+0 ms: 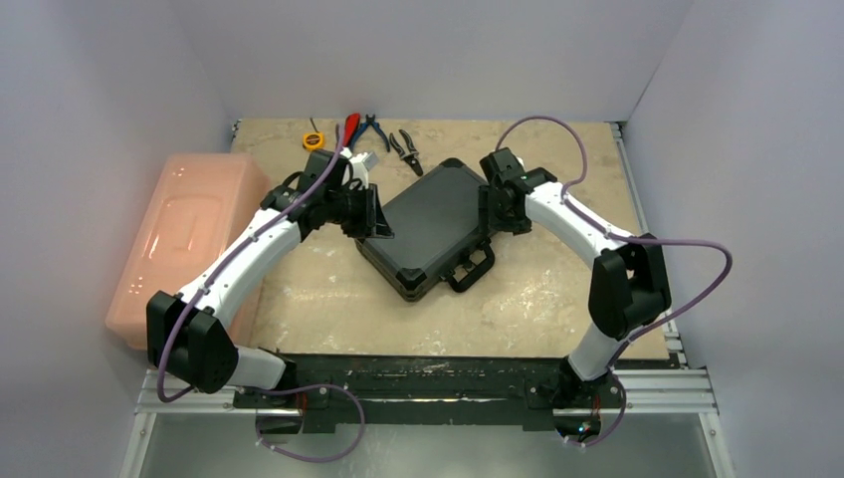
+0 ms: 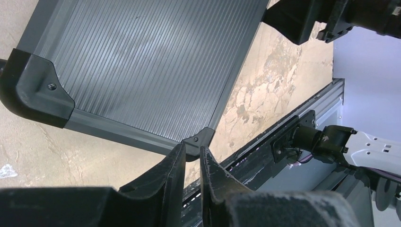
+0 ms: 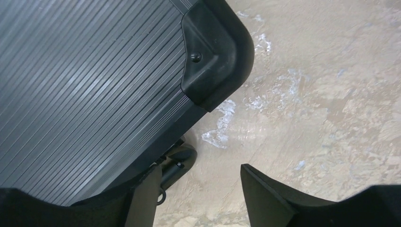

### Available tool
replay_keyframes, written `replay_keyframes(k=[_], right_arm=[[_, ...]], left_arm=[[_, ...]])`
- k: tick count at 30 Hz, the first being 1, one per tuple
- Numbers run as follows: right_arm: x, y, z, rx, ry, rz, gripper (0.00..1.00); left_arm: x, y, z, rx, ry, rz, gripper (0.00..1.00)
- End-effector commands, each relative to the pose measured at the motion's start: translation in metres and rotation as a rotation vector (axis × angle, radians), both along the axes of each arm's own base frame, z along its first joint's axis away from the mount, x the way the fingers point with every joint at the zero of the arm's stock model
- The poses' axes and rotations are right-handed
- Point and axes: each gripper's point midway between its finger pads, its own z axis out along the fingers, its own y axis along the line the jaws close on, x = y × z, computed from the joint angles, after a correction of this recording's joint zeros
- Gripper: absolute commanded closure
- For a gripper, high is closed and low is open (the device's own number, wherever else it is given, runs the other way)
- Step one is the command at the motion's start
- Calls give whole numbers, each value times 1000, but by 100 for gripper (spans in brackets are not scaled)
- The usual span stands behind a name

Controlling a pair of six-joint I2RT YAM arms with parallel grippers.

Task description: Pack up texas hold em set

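Note:
The texas hold em set shows as a black ribbed case [image 1: 433,224], lid closed, lying at an angle mid-table with its handle [image 1: 470,271] toward the arms. My left gripper [image 1: 376,214] hovers at the case's left edge. In the left wrist view its fingers [image 2: 191,149] stand almost together with nothing between them, above the ribbed lid [image 2: 142,61]. My right gripper [image 1: 495,209] is at the case's right edge. In the right wrist view it [image 3: 198,170] stands open over bare table, one finger beside a small black fitting [image 3: 177,163] on the case's side wall.
A large pink translucent bin [image 1: 189,234] stands along the left wall. At the back lie a yellow tape measure [image 1: 314,140], a red-handled tool [image 1: 350,127] and pliers [image 1: 406,147]. White walls close in both sides and the back.

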Motion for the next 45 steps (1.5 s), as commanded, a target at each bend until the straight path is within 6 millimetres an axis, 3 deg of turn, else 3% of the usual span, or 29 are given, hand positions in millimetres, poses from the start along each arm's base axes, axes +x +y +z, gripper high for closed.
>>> replay_keyframes(k=[1,6,11,19,28,33,40,45], right_arm=[[15,-3,47,20,-148,9,30],[3,-18,64,48,-187,-35,20],[-11,-31,77,69,-218,-85,17],[-46,-41,66,109,-201,-116,17],[-66,-49,48,124,-160,-149,19],[-71,-51,41,121,-145,-150,23],[-68,-39,34,174,-144,-100,27],[-67,-23,28,238,-139,-17,28]], left_arm=[[5,-10,28,-39,-84,-12,84],[3,-26,29,-32,-85,-48,84],[-1,-44,26,-18,-82,-91,85],[-13,-75,14,24,-65,-169,87],[-19,-103,2,84,-53,-209,92],[-13,-105,-6,147,-64,-176,95],[3,-101,23,165,-144,-117,95],[14,-104,27,193,-162,-116,93]])
